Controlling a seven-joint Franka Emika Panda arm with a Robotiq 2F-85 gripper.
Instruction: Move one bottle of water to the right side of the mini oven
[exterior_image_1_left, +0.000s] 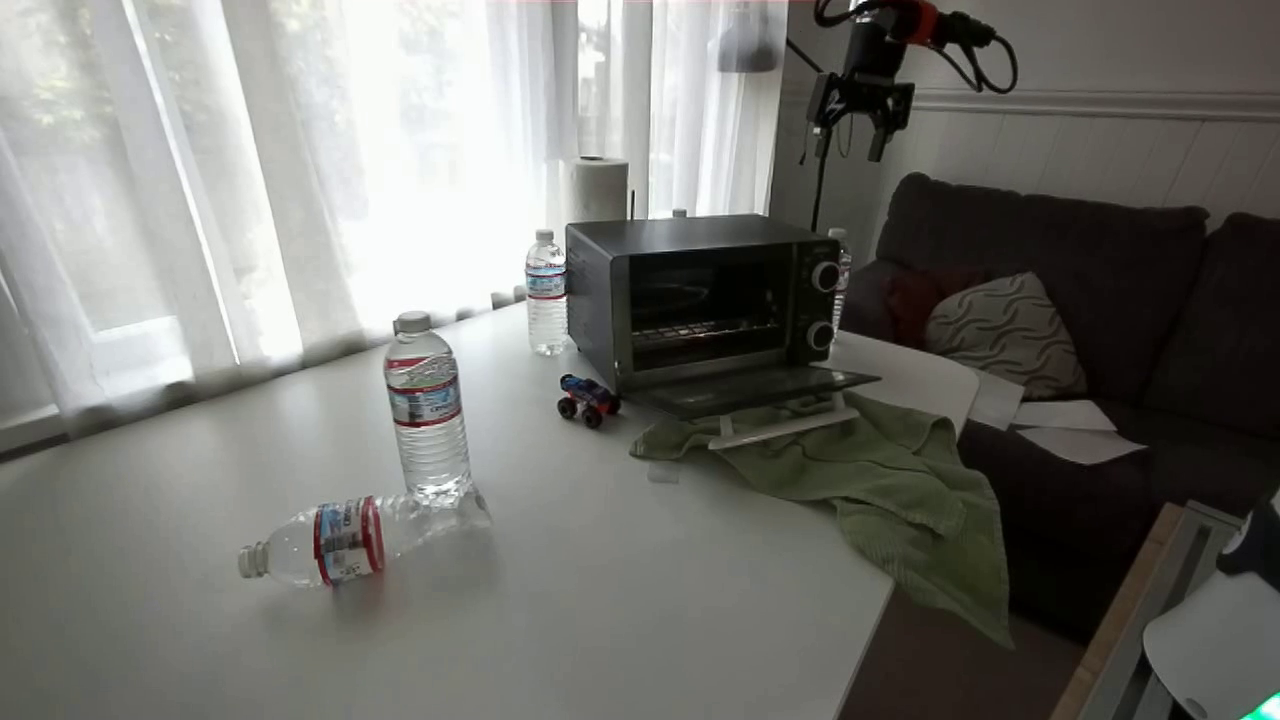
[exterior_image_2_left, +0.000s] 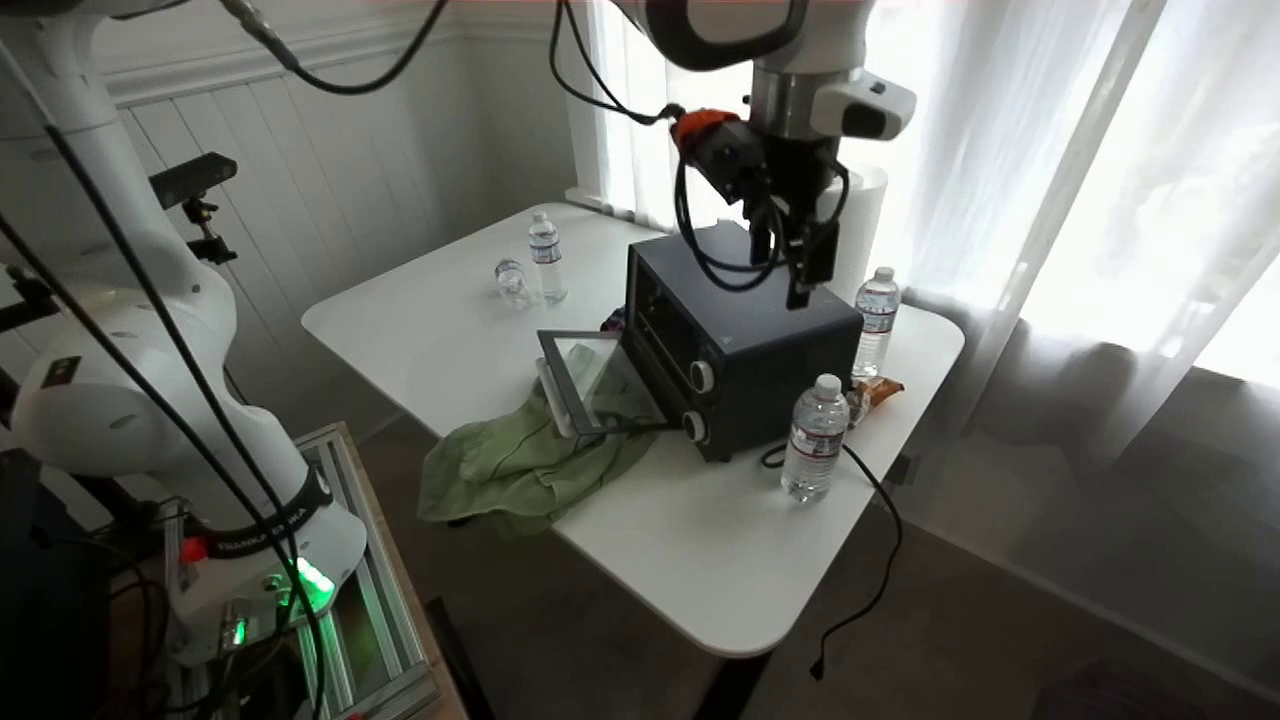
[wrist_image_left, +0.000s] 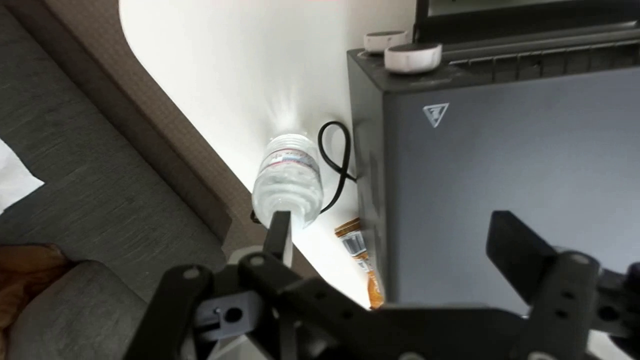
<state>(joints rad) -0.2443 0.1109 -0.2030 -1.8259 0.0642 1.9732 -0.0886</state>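
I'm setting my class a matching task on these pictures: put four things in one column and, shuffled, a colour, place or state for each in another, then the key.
Column one
1. mini oven
2. towel
3. toy truck
4. gripper

Column two
A. blue with red parts
B. in the air, open, holding nothing
C. door folded down
D. green, hanging over the table's edge

Pairs: 1-C, 2-D, 3-A, 4-B
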